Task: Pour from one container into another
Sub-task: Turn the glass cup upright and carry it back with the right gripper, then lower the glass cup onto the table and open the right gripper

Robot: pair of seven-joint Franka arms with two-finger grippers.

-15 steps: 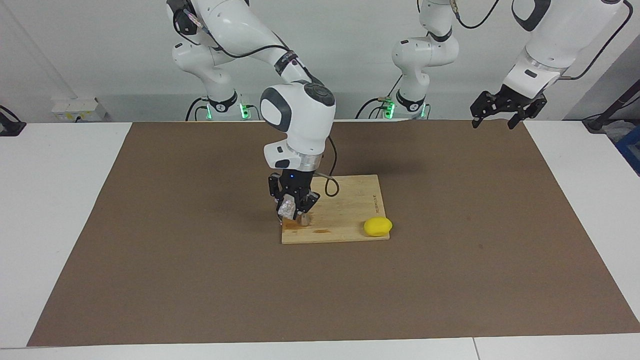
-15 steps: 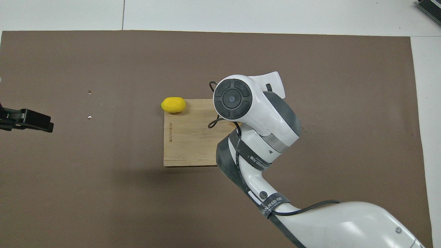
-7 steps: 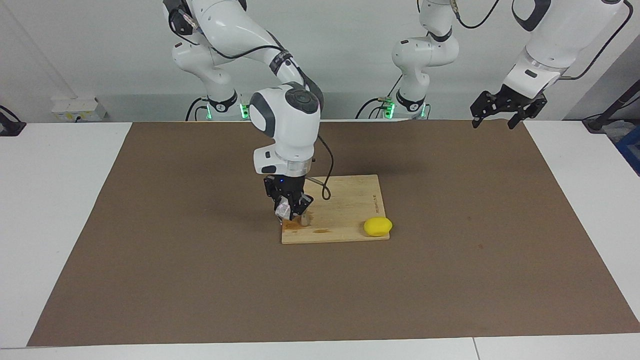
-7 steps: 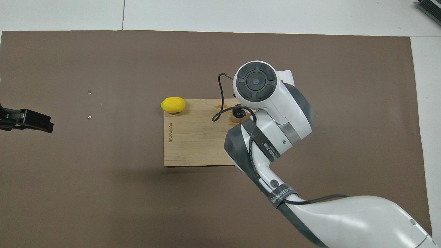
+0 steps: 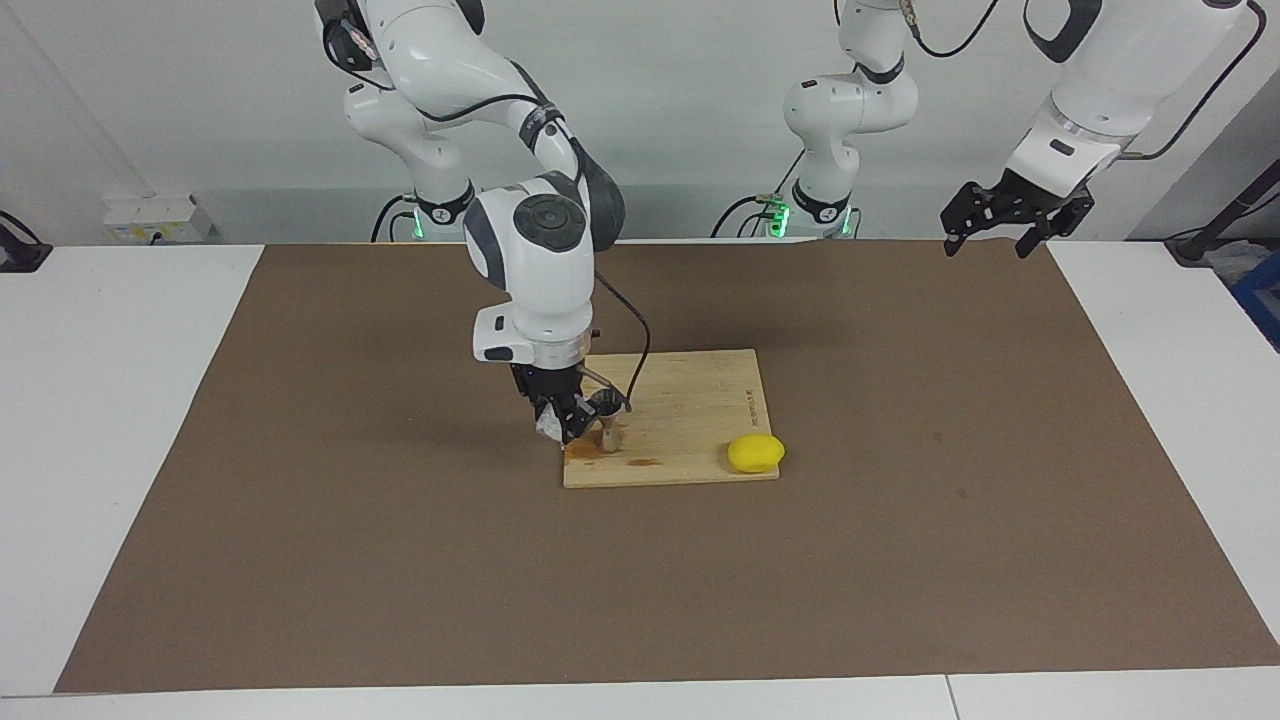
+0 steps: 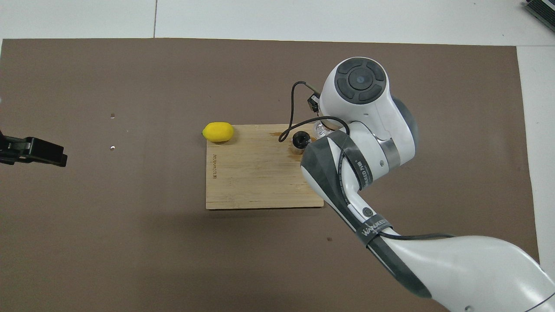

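One white table [image 5: 100,400] under a brown mat [image 5: 900,500] by a pale wall, wooden board [image 5: 690,420] mid-mat, left claw [image 5: 1015,215] spread wide, waiting over the mat's corner, right claw [image 5: 565,420] clamping the clear cup [image 5: 549,428] tilted beside the steel jigger [image 5: 608,432] on the board's far corner, lemon [image 5: 755,453] alongside.

We have two cameras on the bench [image 5: 100,420]. One sits high across from the robots and faces them — arm bases at the top, the whole brown mat [image 5: 900,500] in frame, seen from a fair way off. The other hangs above the robots' own end and looks steeply down and forward. Both share the mat and the wooden board [image 5: 690,420] with the lemon [image 5: 755,453] — half a turn apart.
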